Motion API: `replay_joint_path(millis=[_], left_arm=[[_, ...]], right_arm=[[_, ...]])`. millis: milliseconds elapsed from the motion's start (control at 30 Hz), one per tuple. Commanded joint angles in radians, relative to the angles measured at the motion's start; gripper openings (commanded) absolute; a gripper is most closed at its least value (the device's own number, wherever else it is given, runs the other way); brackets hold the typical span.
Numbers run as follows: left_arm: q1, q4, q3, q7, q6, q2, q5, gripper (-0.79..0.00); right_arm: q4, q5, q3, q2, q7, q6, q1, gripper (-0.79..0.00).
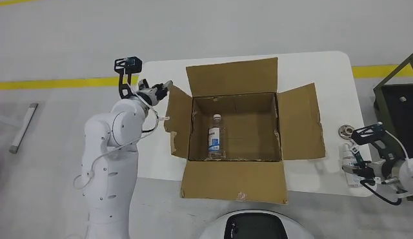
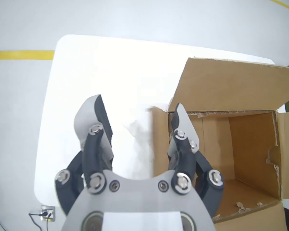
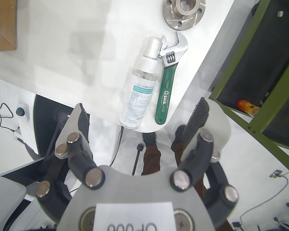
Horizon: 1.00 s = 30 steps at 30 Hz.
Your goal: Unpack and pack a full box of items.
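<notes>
— Where do we find the bottle (image 1: 215, 137)?
— Mid-frame in the top view, lying in the open cardboard box (image 1: 300, 130). It is clear plastic, its long axis runs up-down, and its cap points at the top edge.
— And our grippers?
— Left gripper (image 2: 138, 102) and right gripper (image 3: 142, 103) both gape, holding nothing.

Pale grey floor (image 1: 77, 26) with yellow lines (image 1: 58, 83), white table (image 1: 316, 68), green rack (image 1: 395, 106) beside.

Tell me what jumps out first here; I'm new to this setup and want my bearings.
The open cardboard box dominates the table, flaps splayed, a single bottle lying on its floor. At the table corner near the open right gripper, a spray bottle and a green-handled wrench lie side by side, a metal flange just beyond them.
</notes>
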<state>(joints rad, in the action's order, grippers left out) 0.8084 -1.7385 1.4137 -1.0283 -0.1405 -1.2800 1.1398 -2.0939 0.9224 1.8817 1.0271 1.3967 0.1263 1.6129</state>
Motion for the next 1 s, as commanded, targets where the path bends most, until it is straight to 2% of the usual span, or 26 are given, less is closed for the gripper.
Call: replay_joint_path(millis=[0,100,233,333,633,967], left_arm=[[0.012,-0.021,0.013,0.021,-0.023,0.002,0.031,0.000],[0.030,-0.039,0.015,0.039,-0.025,0.008,0.117,0.000],[0.047,-0.051,0.026,0.039,-0.026,0.009,0.106,0.000],[0.049,-0.052,0.027,0.038,-0.026,0.009,0.092,0.000],[0.049,-0.052,0.027,0.038,-0.026,0.009,0.092,0.000],[0.049,-0.052,0.027,0.038,-0.026,0.009,0.092,0.000]], right_arm=[[0.000,0.000,0.000,0.000,0.000,0.000,0.000,0.000],[0.000,0.000,0.000,0.000,0.000,0.000,0.000,0.000],[0.000,0.000,0.000,0.000,0.000,0.000,0.000,0.000],[-0.011,-0.024,0.006,0.001,-0.053,0.002,0.012,0.000],[-0.042,-0.025,0.031,-0.014,0.109,-0.006,0.011,0.000],[-0.033,-0.018,0.026,-0.016,0.115,-0.019,0.004,0.000]])
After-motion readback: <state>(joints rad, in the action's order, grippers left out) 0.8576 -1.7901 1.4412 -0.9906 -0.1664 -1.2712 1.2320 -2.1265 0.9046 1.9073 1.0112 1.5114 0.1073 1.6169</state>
